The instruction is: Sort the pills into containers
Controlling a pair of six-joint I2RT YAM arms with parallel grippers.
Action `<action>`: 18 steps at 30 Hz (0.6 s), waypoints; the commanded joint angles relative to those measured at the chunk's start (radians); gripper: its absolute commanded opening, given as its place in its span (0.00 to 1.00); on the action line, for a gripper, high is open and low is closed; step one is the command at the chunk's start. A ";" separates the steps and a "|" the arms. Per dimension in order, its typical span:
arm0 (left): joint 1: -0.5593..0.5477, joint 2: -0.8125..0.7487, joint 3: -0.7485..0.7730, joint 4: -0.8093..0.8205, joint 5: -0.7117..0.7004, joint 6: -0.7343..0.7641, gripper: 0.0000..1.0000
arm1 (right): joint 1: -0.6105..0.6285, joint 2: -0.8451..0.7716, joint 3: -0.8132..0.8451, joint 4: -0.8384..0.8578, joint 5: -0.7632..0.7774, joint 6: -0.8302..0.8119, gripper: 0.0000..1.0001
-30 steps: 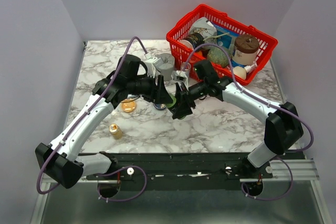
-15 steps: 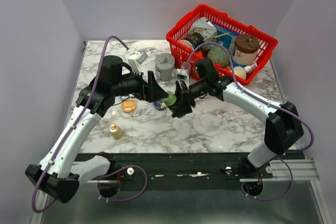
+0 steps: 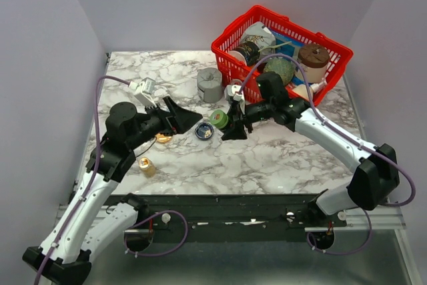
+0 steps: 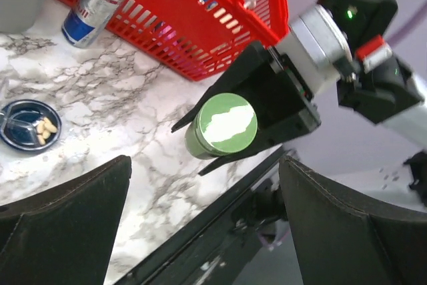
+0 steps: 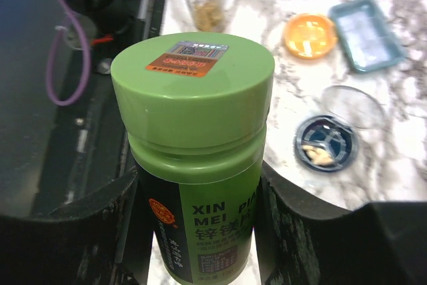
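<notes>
My right gripper (image 3: pixel 227 125) is shut on a green pill bottle (image 5: pixel 197 138) with its cap on, held above the marble table (image 3: pixel 267 158). The bottle (image 4: pixel 220 125) also shows in the left wrist view, clamped between the right arm's black fingers. The dark blue container (image 3: pixel 204 131) lies just left of it and holds a few pale pills (image 5: pixel 319 153). The orange container (image 5: pixel 309 36) lies further left and looks empty; in the top view it (image 3: pixel 163 138) is half hidden by my left arm. My left gripper (image 3: pixel 183 117) stands open and empty, left of the bottle.
A red plastic basket (image 3: pixel 280 51) of groceries fills the back right. A grey rounded object (image 3: pixel 209 85) stands beside it. A small amber bottle (image 3: pixel 147 166) stands near the front left. A pale blue tray (image 5: pixel 367 31) and a clear lid (image 5: pixel 350 105) lie near the containers.
My left gripper has opened, let go of the green bottle and pulled back to the left. The right gripper has kept hold of the bottle and shifted slightly back.
</notes>
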 commanded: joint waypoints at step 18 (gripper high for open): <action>-0.199 0.341 0.243 -0.201 -0.433 -0.301 0.99 | 0.002 -0.051 -0.025 0.035 0.275 -0.109 0.19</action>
